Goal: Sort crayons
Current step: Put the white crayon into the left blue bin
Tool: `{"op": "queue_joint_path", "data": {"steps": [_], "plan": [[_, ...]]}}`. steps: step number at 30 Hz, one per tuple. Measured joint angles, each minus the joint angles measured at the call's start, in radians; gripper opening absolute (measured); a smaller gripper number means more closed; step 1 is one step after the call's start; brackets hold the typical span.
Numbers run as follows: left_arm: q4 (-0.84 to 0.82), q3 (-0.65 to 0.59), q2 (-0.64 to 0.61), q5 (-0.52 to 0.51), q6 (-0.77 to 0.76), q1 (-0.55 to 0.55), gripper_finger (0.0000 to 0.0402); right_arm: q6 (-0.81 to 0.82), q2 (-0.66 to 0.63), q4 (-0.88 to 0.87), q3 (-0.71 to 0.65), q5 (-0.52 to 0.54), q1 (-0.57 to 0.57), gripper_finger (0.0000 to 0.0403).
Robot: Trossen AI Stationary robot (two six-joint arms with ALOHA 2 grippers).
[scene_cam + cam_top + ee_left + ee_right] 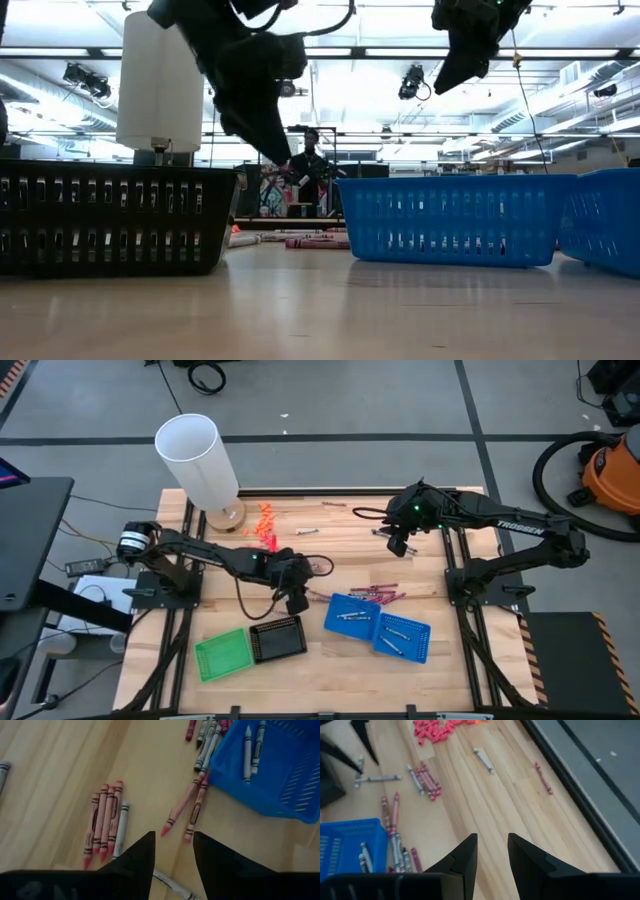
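Crayons lie loose on the wooden table [330, 560]: a row of red ones with one grey [105, 822], two red ones [185, 810] beside a blue basket [270, 765] that holds grey ones, and more red ones [375, 593]. My left gripper [172, 840] is open above the table between these groups, with a grey crayon [170, 885] under its fingers. It also shows in the high view [297, 600]. My right gripper [492, 842] is open and empty, raised over the table's far right part [397, 545].
Two blue baskets [350, 615] [402, 637], a black basket [277, 638] and a green one [222, 653] stand near the front edge. A white cylinder [200, 460] and a heap of orange-pink pieces [265, 525] are at the far left. Single crayons [484, 760] [543, 777] lie near the far edge.
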Motion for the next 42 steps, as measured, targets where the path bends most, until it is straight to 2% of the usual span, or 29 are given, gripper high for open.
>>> {"op": "queue_joint_path", "data": {"steps": [6,10,13,16,22,26,32,35,42], "plan": [[-0.033,-0.083,-0.038,0.007,0.003,0.003,0.0143,0.030,-0.003,0.005,0.000,-0.022,0.007,0.0116],[-0.022,-0.138,-0.046,0.063,-0.013,0.004,0.0143,0.035,-0.002,0.013,0.000,-0.022,0.021,0.0116],[0.022,-0.166,-0.045,0.150,-0.119,0.008,0.0143,0.045,-0.002,0.014,0.000,-0.022,0.030,0.0116],[0.026,-0.167,-0.044,0.139,-0.270,0.008,0.0143,0.048,-0.002,0.015,0.000,-0.017,0.039,0.0116],[0.016,-0.134,-0.025,0.052,-0.645,0.002,0.0143,0.044,-0.002,0.040,0.000,-0.012,0.041,0.0116],[-0.046,-0.078,0.013,-0.005,-0.803,-0.019,0.0142,0.041,-0.002,0.064,0.000,-0.010,0.041,0.0116],[-0.237,0.084,0.126,-0.058,-0.829,-0.049,0.0142,0.024,0.010,0.093,0.000,-0.011,0.041,0.0116],[-0.300,0.125,0.183,-0.064,-0.862,-0.048,0.0142,0.019,0.012,0.094,0.000,-0.016,0.041,0.0116],[-0.286,0.138,0.253,0.026,-0.991,-0.020,0.0142,0.015,0.017,0.104,0.000,-0.023,0.042,0.0116]]}}
